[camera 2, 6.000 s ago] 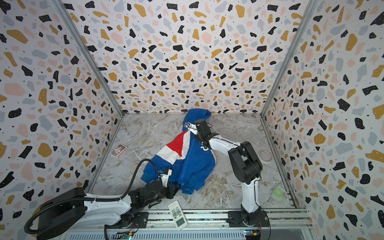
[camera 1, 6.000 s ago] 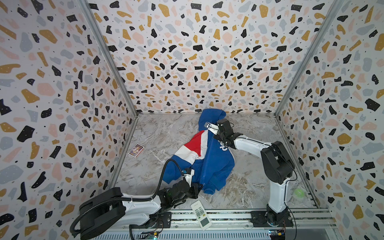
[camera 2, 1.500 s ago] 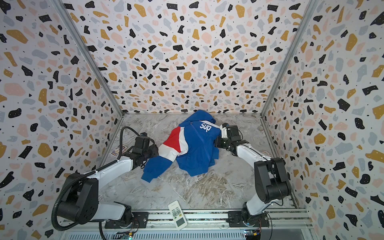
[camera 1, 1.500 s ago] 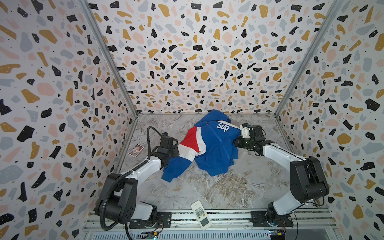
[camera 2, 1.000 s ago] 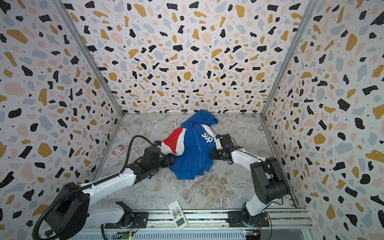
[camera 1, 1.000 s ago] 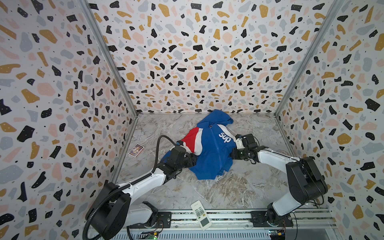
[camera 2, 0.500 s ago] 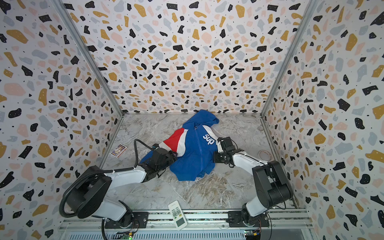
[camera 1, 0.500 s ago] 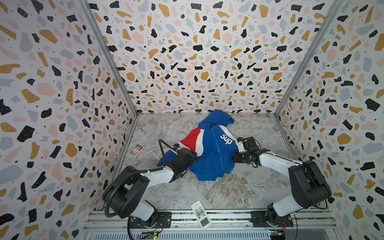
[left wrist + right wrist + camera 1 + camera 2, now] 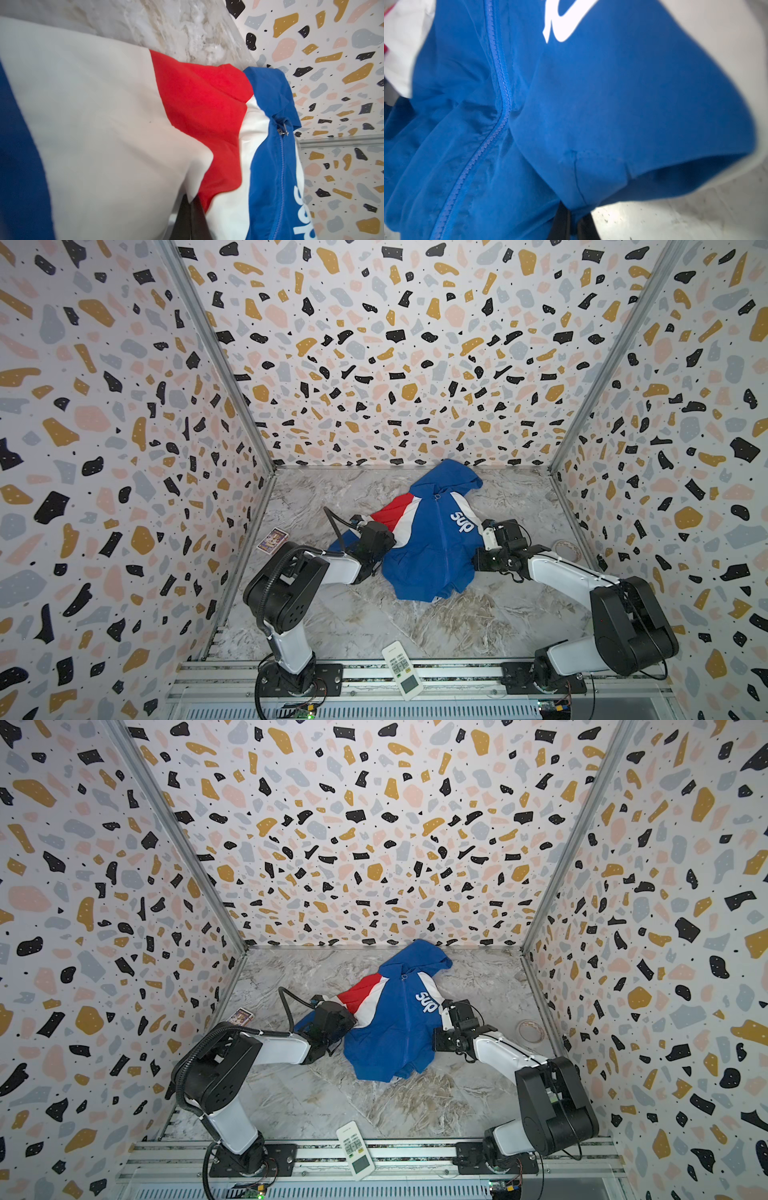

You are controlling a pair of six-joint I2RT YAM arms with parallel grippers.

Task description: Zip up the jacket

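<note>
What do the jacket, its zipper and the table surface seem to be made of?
The jacket: thin woven synthetic, perhaps nylon; slight sheen and fine, sharp creases. Its zipper: blue plastic-looking teeth; the small pull glints like metal. The table surface: marble-patterned, matt; whether stone or a printed sheet cannot be told.

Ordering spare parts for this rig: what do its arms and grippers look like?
Both the left arm and right arm have white tubular links between bulky black joint housings. A black ribbed cable loops along the left one. The left gripper and right gripper have slim black fingers.
</note>
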